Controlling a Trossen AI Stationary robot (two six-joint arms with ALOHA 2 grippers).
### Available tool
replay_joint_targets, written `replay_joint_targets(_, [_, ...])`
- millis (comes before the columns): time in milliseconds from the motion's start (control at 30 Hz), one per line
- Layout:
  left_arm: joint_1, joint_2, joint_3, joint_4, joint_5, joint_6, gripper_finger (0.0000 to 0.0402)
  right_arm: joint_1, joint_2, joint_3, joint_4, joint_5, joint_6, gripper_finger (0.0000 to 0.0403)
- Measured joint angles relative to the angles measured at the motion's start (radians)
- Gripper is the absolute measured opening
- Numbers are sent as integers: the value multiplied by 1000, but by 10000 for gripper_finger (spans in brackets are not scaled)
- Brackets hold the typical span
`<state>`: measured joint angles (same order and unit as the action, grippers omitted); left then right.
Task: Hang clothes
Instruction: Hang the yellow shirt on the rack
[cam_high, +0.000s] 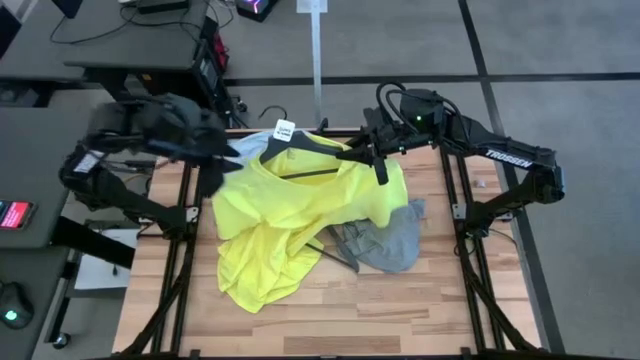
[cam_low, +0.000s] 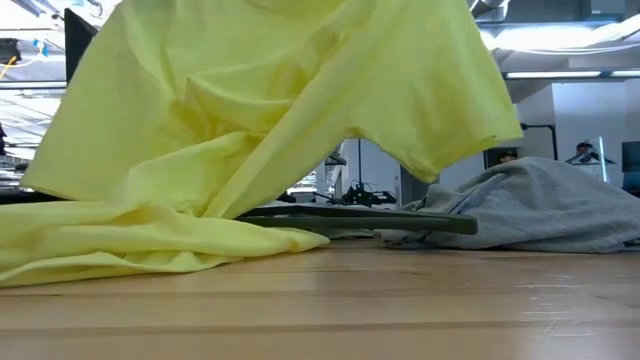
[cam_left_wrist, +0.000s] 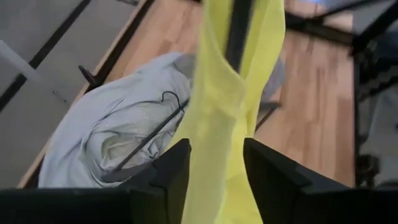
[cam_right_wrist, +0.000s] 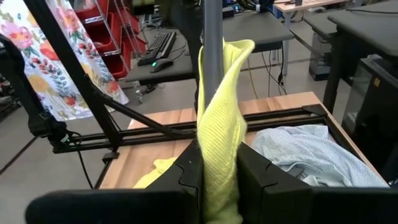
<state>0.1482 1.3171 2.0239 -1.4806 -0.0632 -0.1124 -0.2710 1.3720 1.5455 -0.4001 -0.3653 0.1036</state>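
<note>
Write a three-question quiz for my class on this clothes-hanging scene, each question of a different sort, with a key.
1. True or false: the neon-yellow T-shirt lies completely flat on the table.
2. Which garment lies beside the yellow shirt under the right arm? A. grey T-shirt B. floral dress C. red jumper
3. Fill in: in the right wrist view, the right gripper pinches yellow fabric against a dark ______.

Key:
1. False; part of it is lifted on a hanger, the rest trails on the wood.
2. A
3. hanger bar
</note>
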Motion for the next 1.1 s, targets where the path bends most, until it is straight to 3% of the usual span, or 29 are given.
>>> replay_joint_targets(233, [0, 89, 2, 60, 39, 132, 155, 10, 0, 0, 32, -1, 2, 36])
replay_joint_targets(433, [7, 185, 3, 73, -83, 219, 156, 6, -2, -2, 29, -2, 32, 36])
replay_joint_targets(567, [22, 214, 5, 71, -91, 236, 151, 2, -4, -2, -9, 2, 52, 36])
replay_joint_targets(800, [21, 185, 23, 93, -69, 263, 148, -6, 3, -1, -16, 20, 76, 36])
replay_joint_targets(1100, [34, 44, 30, 98, -73, 233, 147, -13, 4, 0, -22, 30, 99, 36])
